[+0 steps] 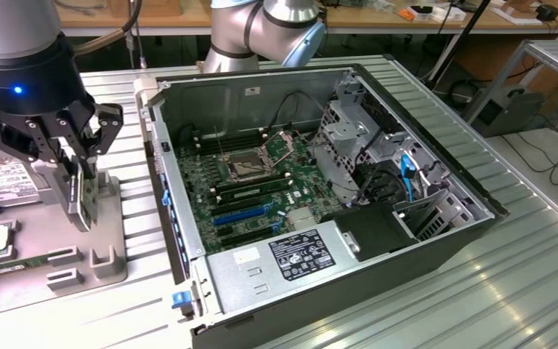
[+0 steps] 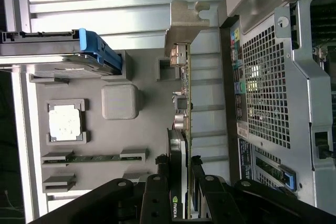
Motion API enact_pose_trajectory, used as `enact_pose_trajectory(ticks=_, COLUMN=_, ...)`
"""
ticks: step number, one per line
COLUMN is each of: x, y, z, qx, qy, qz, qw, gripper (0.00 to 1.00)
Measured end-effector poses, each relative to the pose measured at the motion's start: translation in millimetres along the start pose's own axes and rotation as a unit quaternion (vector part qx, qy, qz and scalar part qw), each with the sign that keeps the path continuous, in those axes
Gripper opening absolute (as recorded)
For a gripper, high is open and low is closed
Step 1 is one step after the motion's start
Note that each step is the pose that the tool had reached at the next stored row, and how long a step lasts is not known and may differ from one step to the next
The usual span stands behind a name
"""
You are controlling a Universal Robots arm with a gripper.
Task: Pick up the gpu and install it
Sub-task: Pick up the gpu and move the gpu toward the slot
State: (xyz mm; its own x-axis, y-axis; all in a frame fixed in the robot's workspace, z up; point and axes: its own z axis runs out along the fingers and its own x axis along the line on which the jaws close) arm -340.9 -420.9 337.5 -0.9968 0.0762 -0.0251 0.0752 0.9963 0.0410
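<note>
Tool (image 2: 185, 153) tight around gpu (image 2: 185, 95), opposite bracket (image 2: 185, 20)

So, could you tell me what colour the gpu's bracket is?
Silver bracket, clearest in the wrist view.

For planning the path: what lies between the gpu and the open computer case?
Only the gray tray's edge and a bare strip of ribbed table, shown in both views. The gripper holds the gpu.

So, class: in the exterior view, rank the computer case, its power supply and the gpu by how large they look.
1. computer case
2. power supply
3. gpu, smallest by far; it is seen nearly edge-on, so it likely looks slimmer than its flat face would.
</note>
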Motion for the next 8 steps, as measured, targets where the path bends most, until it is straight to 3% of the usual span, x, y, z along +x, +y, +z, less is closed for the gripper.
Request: enact_pose_trajectory(ticks=8, x=-0.2, y=0.4, z=-9.2, qx=0.0000, qy=0.0000, qz=0.000, qw=1.0000, gripper=0.27)
